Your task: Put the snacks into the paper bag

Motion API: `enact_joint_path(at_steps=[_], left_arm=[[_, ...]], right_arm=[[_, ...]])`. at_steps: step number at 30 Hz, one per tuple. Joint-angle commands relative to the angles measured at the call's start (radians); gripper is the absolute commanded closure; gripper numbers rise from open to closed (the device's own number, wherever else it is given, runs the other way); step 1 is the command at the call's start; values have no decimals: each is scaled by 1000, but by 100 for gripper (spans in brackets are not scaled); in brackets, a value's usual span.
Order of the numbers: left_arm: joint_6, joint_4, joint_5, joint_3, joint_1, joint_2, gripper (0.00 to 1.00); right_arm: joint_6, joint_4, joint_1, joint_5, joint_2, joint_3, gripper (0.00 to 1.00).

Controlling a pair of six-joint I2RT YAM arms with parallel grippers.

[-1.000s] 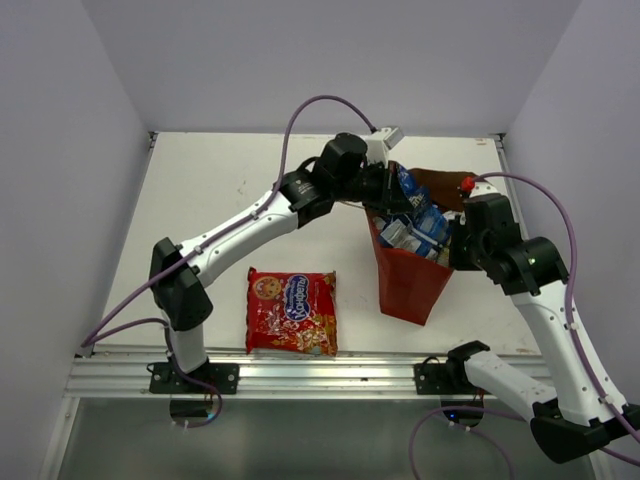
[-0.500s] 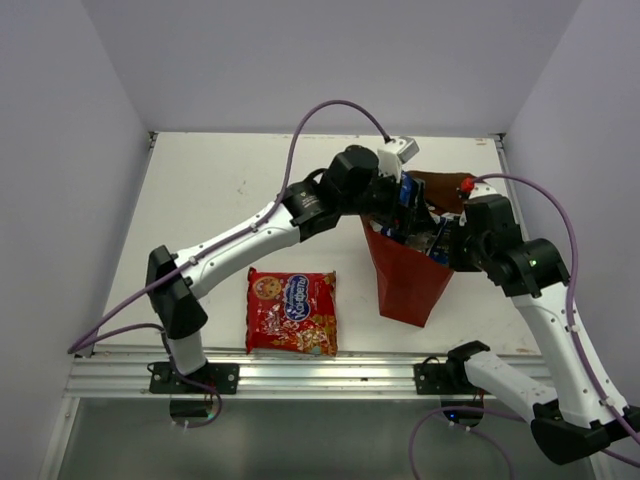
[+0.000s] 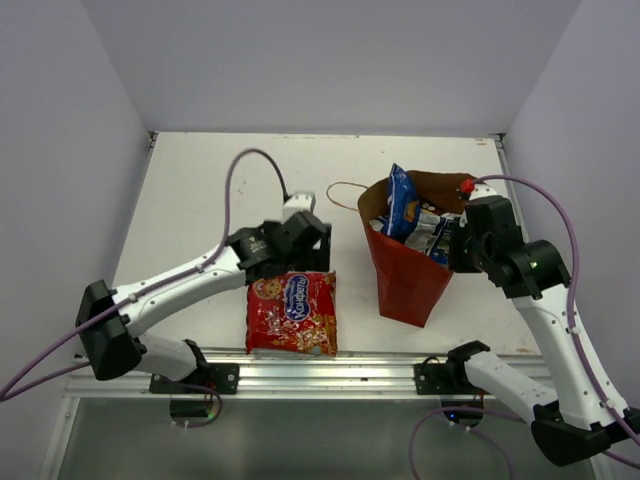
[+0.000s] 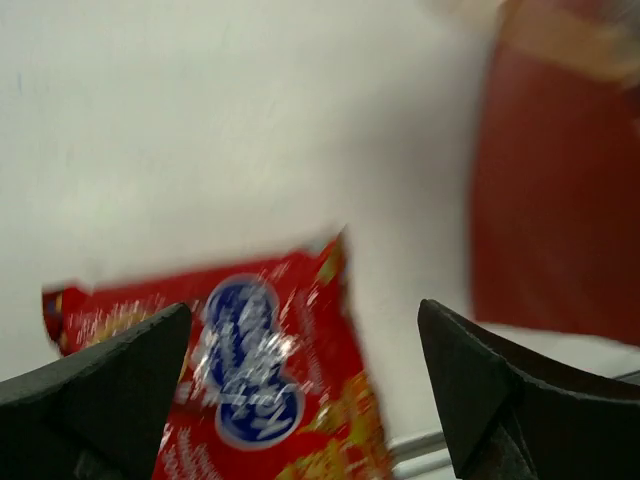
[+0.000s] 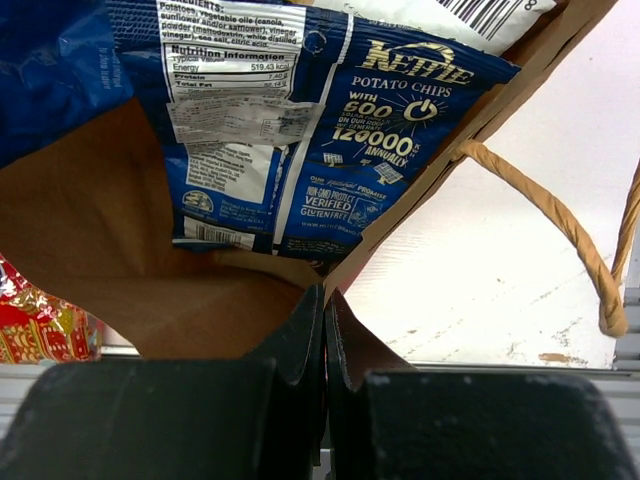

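One blue packet (image 5: 400, 130) in the paper bag (image 5: 90, 240) reads "Kettle Potato Chips".

Reddish-brown paper bag (image 3: 407, 285) stood upright, mouth open, at 4 o'clock on the surface (image 3: 210, 190). Blue-and-white packs (image 3: 404, 203) poked from its top. Red cookie pack (image 3: 292, 313) lay flat, face up, at the bag's 9 o'clock, not touching it.

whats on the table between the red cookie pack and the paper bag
Nothing: only bare table separates the red cookie pack and the paper bag, clearest in the top external view.
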Motion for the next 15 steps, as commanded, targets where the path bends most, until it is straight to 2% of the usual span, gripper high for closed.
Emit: enact_joint_path(at_steps=[1,9,15], left_arm=[[-200,-196,70,-291,-5,-13,0],[-364,-242,81,-490,-5,-149,0],[-362,-153,109,-605,-3,-139,0]], right_arm=[[-24,31,2,-44,-5,1,100],[-25,38,2,-83,-1,-8,100],[-30,38,2,-103,4,-5,100]])
